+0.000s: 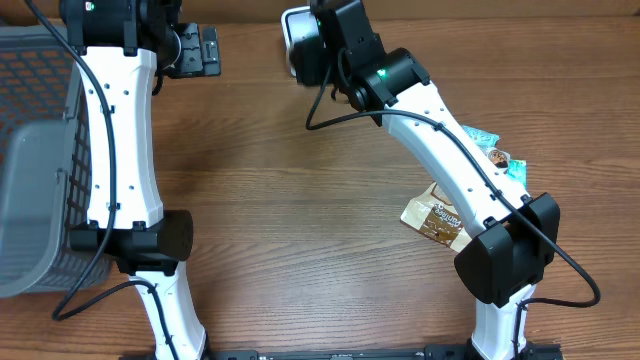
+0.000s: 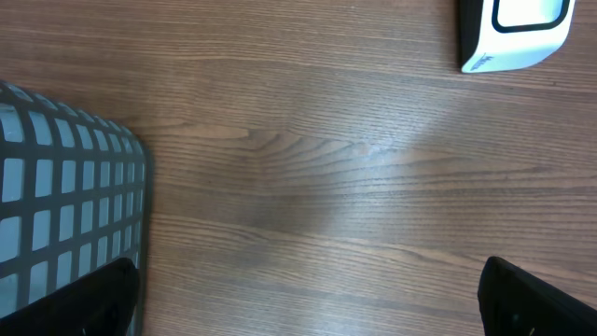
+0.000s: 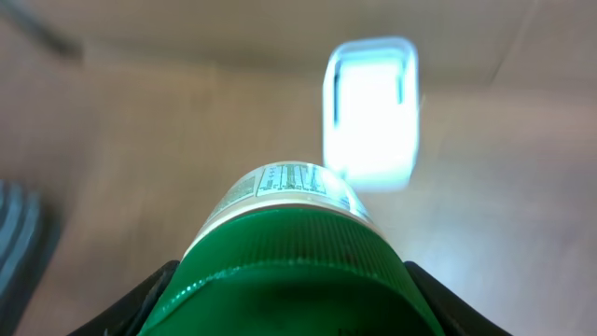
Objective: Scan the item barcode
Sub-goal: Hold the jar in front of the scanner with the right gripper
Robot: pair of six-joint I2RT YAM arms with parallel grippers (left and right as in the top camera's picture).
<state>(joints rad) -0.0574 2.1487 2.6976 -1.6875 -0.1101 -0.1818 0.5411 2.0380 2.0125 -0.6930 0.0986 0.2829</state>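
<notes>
Right jaws clamped on a green-capped bottle (image 3: 297, 261), its label end pointed at the white scanner (image 3: 371, 112), which shows blurred just beyond it. Left jaws wide apart over bare desk (image 1: 260, 180), to the left of the scanner. The grey basket (image 1: 35, 160) sits farther left still. Snack packets (image 1: 438, 220) lie on the desk well apart from the scanner, partly under the right arm.

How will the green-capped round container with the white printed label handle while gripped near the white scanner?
The green-capped round container looks rigid, so it probably won't deform between the right gripper's fingers. Its curved sides and smooth printed label may let it twist or slip. Laid sideways, it would likely roll.
</notes>
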